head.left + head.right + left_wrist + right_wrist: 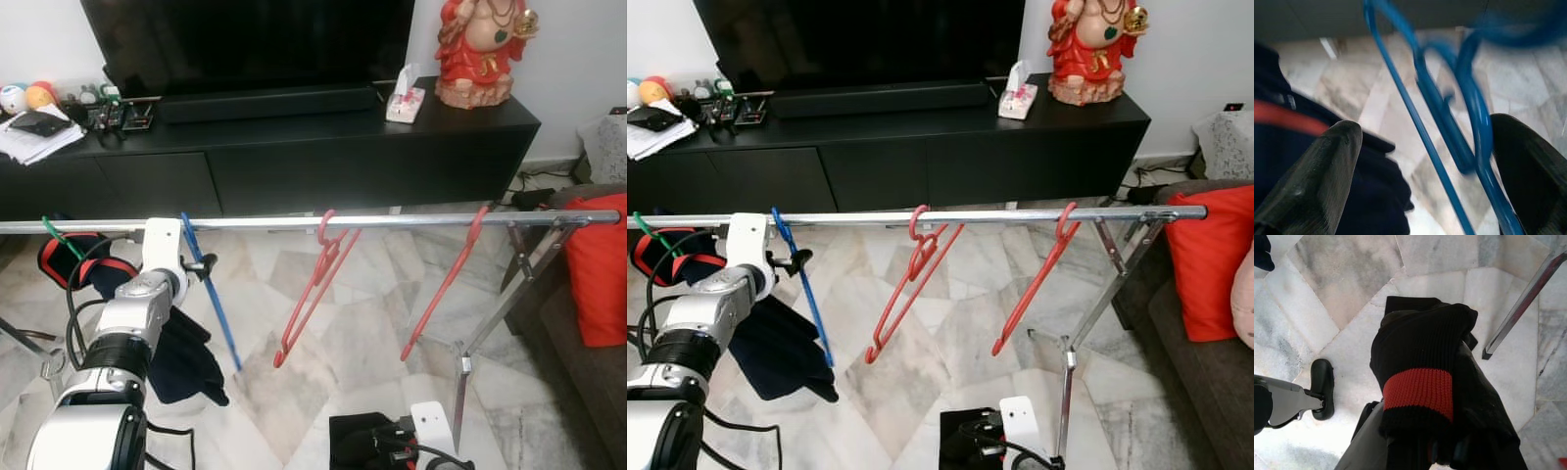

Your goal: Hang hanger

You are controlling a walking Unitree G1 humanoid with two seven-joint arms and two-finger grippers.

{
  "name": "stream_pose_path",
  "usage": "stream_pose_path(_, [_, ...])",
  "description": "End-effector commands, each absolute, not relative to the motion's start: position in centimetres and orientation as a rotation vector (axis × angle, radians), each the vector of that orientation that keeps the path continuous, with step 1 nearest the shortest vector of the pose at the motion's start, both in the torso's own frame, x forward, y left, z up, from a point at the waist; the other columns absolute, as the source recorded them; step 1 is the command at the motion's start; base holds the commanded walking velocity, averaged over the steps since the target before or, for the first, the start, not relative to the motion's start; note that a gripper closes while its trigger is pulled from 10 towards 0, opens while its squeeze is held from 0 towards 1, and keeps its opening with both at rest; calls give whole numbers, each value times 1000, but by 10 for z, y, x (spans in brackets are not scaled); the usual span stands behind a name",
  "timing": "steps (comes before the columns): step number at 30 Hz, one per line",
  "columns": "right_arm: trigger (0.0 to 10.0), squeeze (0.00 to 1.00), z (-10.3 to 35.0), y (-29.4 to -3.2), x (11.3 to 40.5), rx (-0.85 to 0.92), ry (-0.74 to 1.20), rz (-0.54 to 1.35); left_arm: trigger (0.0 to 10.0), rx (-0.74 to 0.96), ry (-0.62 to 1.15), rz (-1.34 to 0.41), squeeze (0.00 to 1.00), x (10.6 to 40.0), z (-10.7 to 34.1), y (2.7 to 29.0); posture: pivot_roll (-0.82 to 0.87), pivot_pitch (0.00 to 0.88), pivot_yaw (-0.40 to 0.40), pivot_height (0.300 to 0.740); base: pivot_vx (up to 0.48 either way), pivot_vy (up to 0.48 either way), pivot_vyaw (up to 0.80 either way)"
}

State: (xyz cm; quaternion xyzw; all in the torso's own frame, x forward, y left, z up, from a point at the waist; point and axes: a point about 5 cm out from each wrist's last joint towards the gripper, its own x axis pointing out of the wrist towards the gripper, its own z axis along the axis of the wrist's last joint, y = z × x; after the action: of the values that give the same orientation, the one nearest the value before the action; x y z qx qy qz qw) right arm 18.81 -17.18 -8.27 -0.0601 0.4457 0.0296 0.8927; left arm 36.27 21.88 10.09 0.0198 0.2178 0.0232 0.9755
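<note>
The blue hanger [210, 292] hangs by its hook on the left of the rail [392, 221], and the left gripper [201, 265] sits beside it with fingers [1322, 181] spread — apparently to release — while the low right gripper's [1449, 450] fingers are covered by a dark garment [1422, 382], state unclear.

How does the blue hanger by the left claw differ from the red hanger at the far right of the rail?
Colour: the blue hanger is blue, the red hanger red. Place: the blue one hangs near the rail's left end, the red one near its right end. Company: the left claw stands open around the blue hanger's wire; nothing is at the red one. Both hook over the rail and hang slanted.
</note>
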Motion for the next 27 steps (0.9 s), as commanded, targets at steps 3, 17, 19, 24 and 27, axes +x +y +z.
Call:
stream_pose_path(3, [10000, 0, -80, -175, 192, -124, 913, 58, 10000, 47, 432, 45, 0, 364, 101, 217, -138, 0, 41, 740, 0, 0, 0])
stream_pose_path(17, [10000, 0, -79, -180, 193, -125, 906, 54, 824, 42, 418, 68, 0, 361, 93, 218, -139, 0, 40, 740, 0, 0, 0])
stream_pose_path(19, [10000, 0, -79, -180, 193, -125, 906, 54, 824, 42, 418, 68, 0, 361, 93, 218, -139, 0, 40, 740, 0, 0, 0])
stream_pose_path(24, [10000, 0, -79, -180, 193, -125, 906, 54, 824, 42, 418, 68, 0, 361, 93, 218, -139, 0, 40, 740, 0, 0, 0])
stream_pose_path(27, [10000, 0, -79, -180, 193, -125, 906, 54, 824, 42, 418, 68, 0, 361, 93, 218, -139, 0, 40, 740, 0, 0, 0])
